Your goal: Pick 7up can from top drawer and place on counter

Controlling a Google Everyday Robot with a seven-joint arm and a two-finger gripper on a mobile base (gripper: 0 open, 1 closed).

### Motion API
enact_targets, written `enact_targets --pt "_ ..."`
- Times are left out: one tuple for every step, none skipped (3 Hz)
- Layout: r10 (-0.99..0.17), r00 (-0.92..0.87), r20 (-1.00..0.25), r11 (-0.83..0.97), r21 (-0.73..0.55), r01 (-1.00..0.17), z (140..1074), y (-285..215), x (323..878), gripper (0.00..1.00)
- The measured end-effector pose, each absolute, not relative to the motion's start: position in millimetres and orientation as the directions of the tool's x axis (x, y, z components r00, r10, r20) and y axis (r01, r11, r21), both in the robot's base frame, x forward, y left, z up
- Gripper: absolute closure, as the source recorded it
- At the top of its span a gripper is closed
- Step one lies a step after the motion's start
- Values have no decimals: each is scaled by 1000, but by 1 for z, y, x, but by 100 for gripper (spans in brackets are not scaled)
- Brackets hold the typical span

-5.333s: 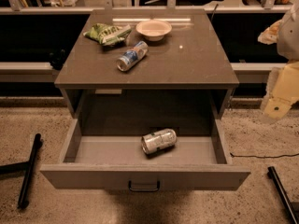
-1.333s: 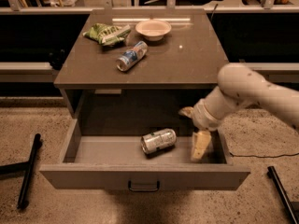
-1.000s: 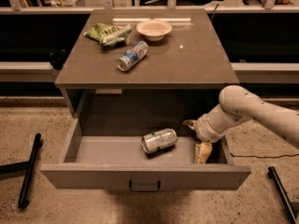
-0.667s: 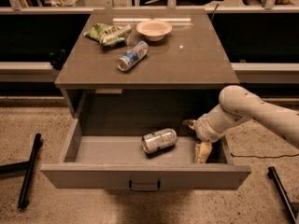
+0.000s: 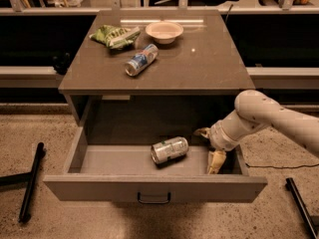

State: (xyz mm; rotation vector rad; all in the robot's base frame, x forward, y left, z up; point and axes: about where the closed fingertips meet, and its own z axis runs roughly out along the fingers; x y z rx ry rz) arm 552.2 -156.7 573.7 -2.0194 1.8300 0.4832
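While the small silvery-grey 7up can (image 5: 170, 150) lies on its side mid-floor of the wide grey top drawer (image 5: 154, 188), which stands open, the cream two-finger gripper (image 5: 209, 147) sits inside at the right, fingers (image 5: 216, 162) spread, empty, near the can but apart. Reach phase, I'd say: next, straddle the can, close, lift to the glossy grey-brown counter (image 5: 209, 63).
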Motion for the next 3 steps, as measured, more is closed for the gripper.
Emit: enact_targets --pt "-868 97 -487 -87 -44 -995 583 -157 552 39" --pt "-868 97 -487 -87 -44 -995 592 -157 552 16" --pt "-868 97 -487 -87 -44 -995 595 -157 552 0"
